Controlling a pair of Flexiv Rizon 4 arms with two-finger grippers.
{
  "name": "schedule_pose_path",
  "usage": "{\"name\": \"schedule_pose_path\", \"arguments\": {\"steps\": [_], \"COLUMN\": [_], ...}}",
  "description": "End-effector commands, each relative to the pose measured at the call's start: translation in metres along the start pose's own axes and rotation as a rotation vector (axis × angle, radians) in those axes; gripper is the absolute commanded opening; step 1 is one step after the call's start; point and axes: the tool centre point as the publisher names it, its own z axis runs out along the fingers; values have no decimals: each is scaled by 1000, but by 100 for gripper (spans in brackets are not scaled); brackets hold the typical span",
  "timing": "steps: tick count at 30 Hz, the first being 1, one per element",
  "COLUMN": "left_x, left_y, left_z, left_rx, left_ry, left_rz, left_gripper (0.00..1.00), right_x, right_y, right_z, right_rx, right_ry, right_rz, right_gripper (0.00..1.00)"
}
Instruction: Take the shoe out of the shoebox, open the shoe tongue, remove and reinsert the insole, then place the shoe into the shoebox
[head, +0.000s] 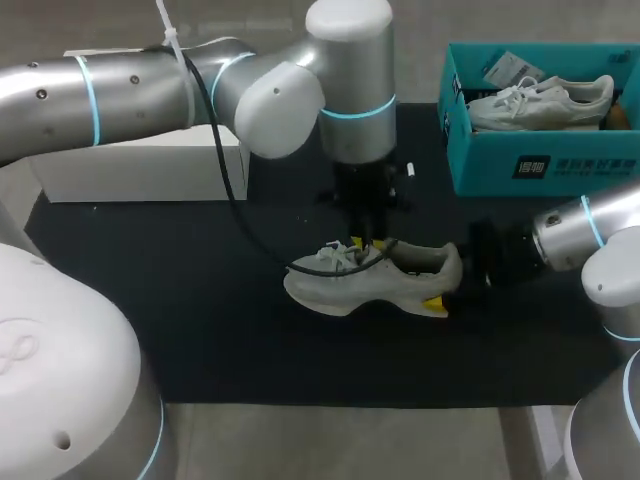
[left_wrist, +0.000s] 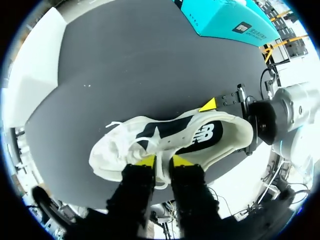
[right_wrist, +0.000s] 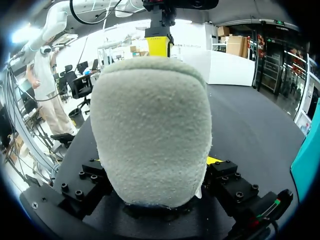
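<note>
A pale grey shoe (head: 370, 285) stands upright on the black mat (head: 200, 330), toe toward my left. My left gripper (head: 365, 243) comes straight down over its laces. In the left wrist view that gripper (left_wrist: 164, 161) is pinched on the white tongue (left_wrist: 161, 150), beside the dark insole (left_wrist: 200, 137). My right gripper (head: 450, 285) reaches in from the right and clamps the heel. In the right wrist view the fuzzy heel (right_wrist: 150, 130) fills the space between its fingers (right_wrist: 215, 160). The teal shoebox (head: 540, 165) stands at the back right.
A second pale shoe (head: 545, 100) lies inside the teal shoebox. A white box (head: 130, 165) sits at the back left of the mat, under my left arm. Bare mat stretches in front of the shoe.
</note>
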Motion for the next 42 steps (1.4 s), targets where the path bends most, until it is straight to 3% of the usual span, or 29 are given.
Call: {"name": "schedule_pose_path", "arguments": {"steps": [1,9,19,31,37,41,42], "left_x": [-7,-17,-41,-102,-123,-123,-121], "left_y": [0,7,21,28,30,28,27], "left_z": [-2,-22,-38,-20,-12,-6,-3], "left_rx": [-18,-4,76,83,82,67,55], "left_ry": [150,281,293,218,221,204,197], "left_rz": [49,129,76,-188,-260,-233,-226], "left_gripper": [0,0,0,0,0,0,19], "right_x": [-1,-1,-1,-1,-1,-1,-1], "right_y": [-2,-2,-2,-2,-2,-2,-2], "right_z": [5,5,5,5,5,5,5], "right_rx": [2,2,2,2,2,2,2], "right_ry": [-3,-3,-3,-3,-3,-3,-3], "right_rz": [0,0,0,0,0,0,0], "right_gripper": [0,0,0,0,0,0,0]}}
